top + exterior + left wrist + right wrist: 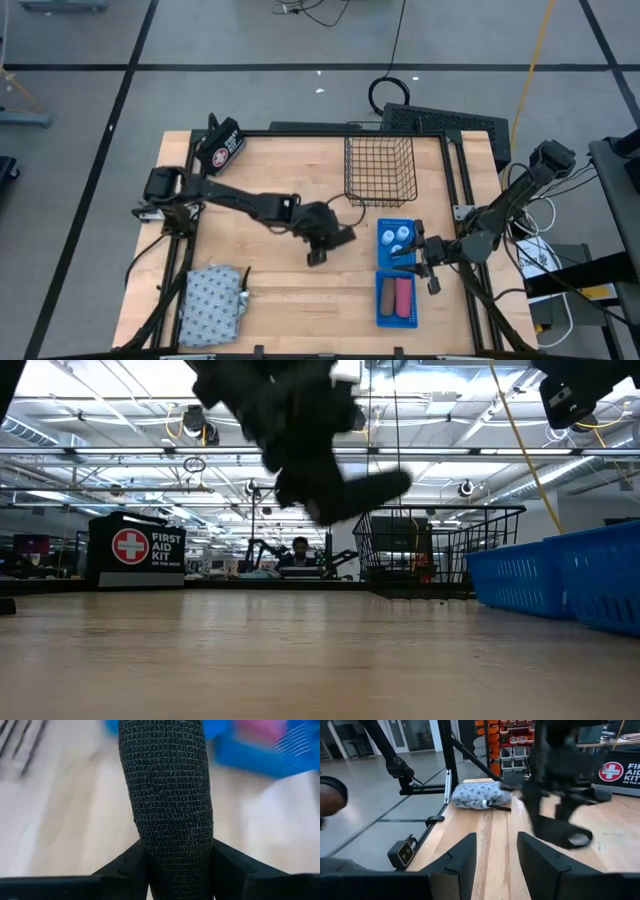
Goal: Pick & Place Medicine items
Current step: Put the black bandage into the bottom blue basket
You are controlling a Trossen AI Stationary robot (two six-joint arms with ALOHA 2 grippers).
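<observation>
My left gripper (328,240) hangs over the middle of the table, shut on the black oblong piece (170,795), a roll with a woven surface, also seen in the low view (365,490). My right gripper (428,268) is open at the right side of the blue trays and touches nothing. Small white bottles (396,237) stand in the far blue tray (383,262). The brown piece (387,295) and the pink piece (404,295) lie in the near tray (397,322). The grey-white patterned pouch (212,303) lies flat at the table's near left corner. My left gripper pinches the black piece between its two fingers (127,867), which sit on its opposite sides at one end (172,865). The rest of the piece sticks out forward beyond the fingers. The piece is lifted clear of the table (365,490) and sits slanted.
A black wire basket (380,168) stands at the far side, right of centre. A black first aid case (222,145) with a red-and-white emblem is at the far left corner. Bare wood lies between the pouch and the trays (300,300).
</observation>
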